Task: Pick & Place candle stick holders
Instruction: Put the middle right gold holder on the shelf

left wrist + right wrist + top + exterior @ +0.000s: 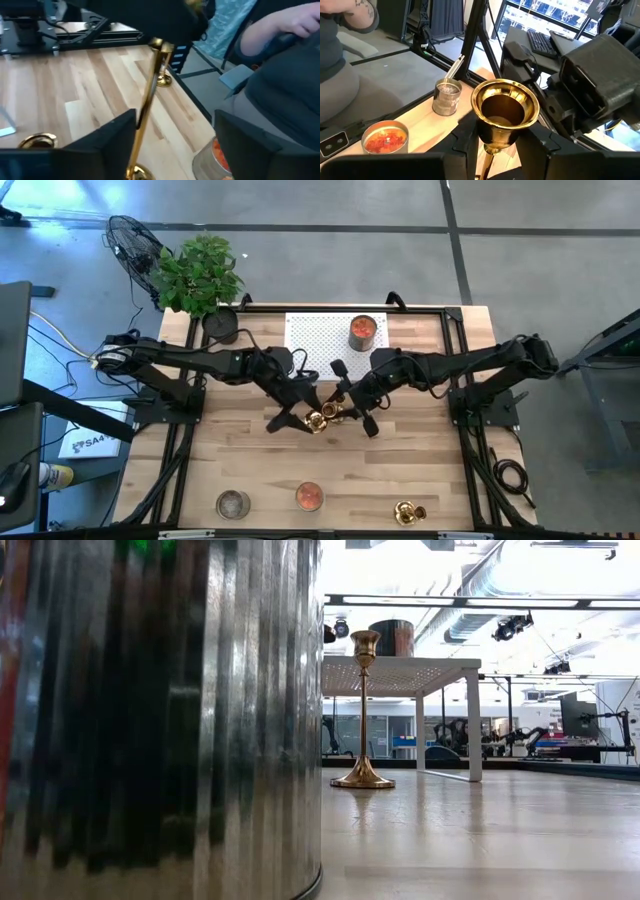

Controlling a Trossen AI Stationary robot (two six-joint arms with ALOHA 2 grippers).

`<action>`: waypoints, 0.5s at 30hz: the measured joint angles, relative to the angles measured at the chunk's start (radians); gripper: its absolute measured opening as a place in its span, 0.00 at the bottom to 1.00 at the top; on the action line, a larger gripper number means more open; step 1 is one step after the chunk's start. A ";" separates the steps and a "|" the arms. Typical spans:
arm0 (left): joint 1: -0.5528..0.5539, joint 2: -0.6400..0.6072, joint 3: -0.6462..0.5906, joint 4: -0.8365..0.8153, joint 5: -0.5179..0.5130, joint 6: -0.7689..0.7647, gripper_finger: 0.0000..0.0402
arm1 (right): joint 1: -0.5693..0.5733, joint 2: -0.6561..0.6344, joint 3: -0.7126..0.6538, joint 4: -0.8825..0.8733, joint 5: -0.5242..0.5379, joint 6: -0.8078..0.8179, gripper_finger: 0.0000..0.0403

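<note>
Gripping tall candlestick (504, 116): right end effector (492, 150)

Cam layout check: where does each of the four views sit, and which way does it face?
High: overhead, straight down on the table; both arms show, meeting mid-table.
Low: table height, level across; sees another candlestick; no arm clearly shows.
Left wrist: looks past the open left gripper at the stem.
Right wrist: looks over the right gripper, shut on the stem, down into the cup.
Shared: all but low show the tall candlestick.
</note>
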 joint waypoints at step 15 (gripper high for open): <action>0.000 0.018 0.002 0.033 -0.067 -0.027 0.25 | 0.000 0.000 0.000 0.010 0.000 0.000 0.24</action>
